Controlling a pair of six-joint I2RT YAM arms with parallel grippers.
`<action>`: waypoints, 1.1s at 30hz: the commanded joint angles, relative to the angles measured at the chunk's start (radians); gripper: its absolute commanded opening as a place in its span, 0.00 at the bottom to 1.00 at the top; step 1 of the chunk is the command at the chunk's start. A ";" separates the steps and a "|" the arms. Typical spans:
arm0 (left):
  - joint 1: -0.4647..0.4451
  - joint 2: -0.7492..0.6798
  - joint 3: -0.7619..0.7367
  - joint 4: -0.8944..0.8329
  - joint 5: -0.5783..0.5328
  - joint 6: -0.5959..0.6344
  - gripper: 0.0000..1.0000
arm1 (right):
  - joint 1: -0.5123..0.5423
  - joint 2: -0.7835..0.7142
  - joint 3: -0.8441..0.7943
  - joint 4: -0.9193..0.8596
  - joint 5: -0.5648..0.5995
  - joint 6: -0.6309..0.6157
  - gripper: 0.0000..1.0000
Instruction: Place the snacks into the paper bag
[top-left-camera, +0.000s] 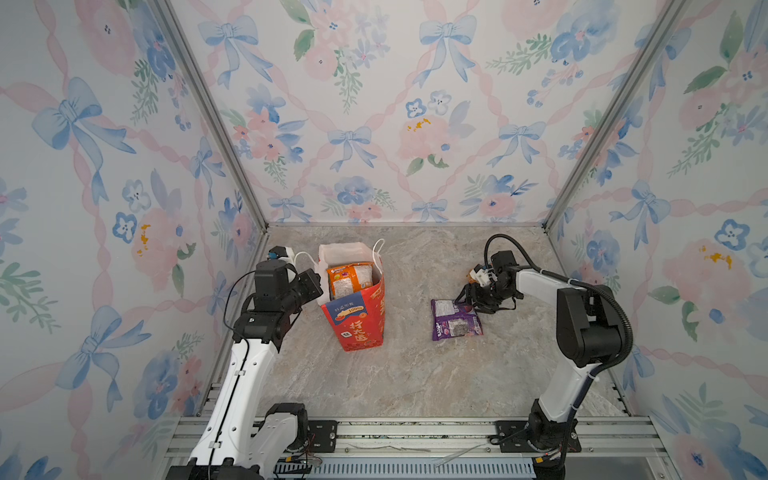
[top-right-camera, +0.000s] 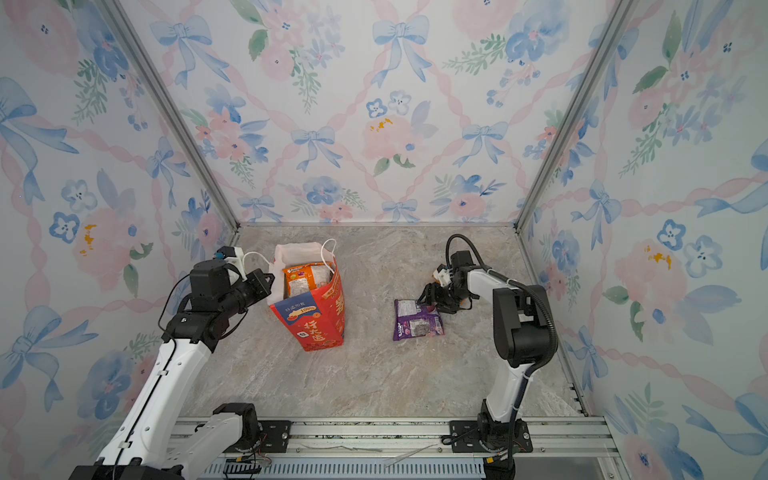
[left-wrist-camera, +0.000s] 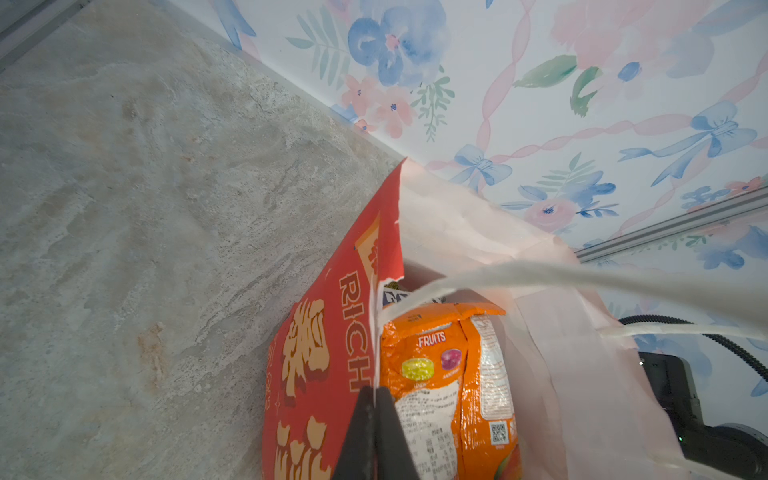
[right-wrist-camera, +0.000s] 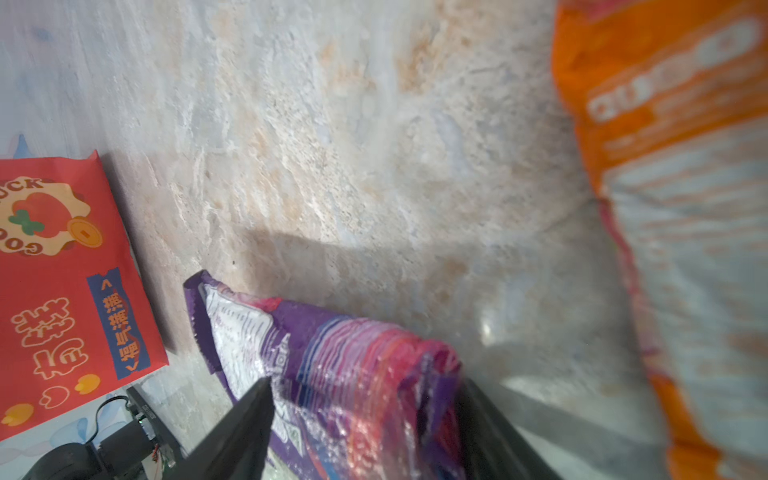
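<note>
The red paper bag (top-left-camera: 358, 322) (top-right-camera: 318, 322) stands upright left of centre with its mouth held wide. An orange snack packet (top-left-camera: 348, 281) (left-wrist-camera: 440, 374) stands inside it, with another packet's edge behind. My left gripper (top-left-camera: 319, 286) (left-wrist-camera: 375, 392) is shut on the bag's side wall at the rim. A purple snack packet (top-left-camera: 456, 321) (top-right-camera: 417, 322) (right-wrist-camera: 332, 353) lies on the table to the right. My right gripper (top-left-camera: 469, 301) (right-wrist-camera: 363, 399) is down over the packet's far end, and its jaws are closing around that end, not yet pressing it.
In the right wrist view another orange packet (right-wrist-camera: 673, 166) lies blurred close beside the right gripper. The bag's white string handles (left-wrist-camera: 582, 274) hang across its mouth. Floral walls enclose the marble table (top-left-camera: 415, 374) on three sides, and a metal rail (top-left-camera: 415, 432) runs along the front.
</note>
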 joint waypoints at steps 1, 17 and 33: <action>-0.006 -0.005 -0.001 -0.021 -0.008 -0.011 0.00 | 0.021 0.030 -0.004 0.014 -0.017 0.013 0.62; -0.007 -0.014 -0.006 -0.020 -0.009 -0.008 0.00 | 0.024 0.033 0.004 0.038 -0.044 0.040 0.18; -0.006 -0.017 -0.005 -0.021 -0.005 -0.007 0.00 | 0.017 -0.026 0.048 0.050 -0.114 0.074 0.00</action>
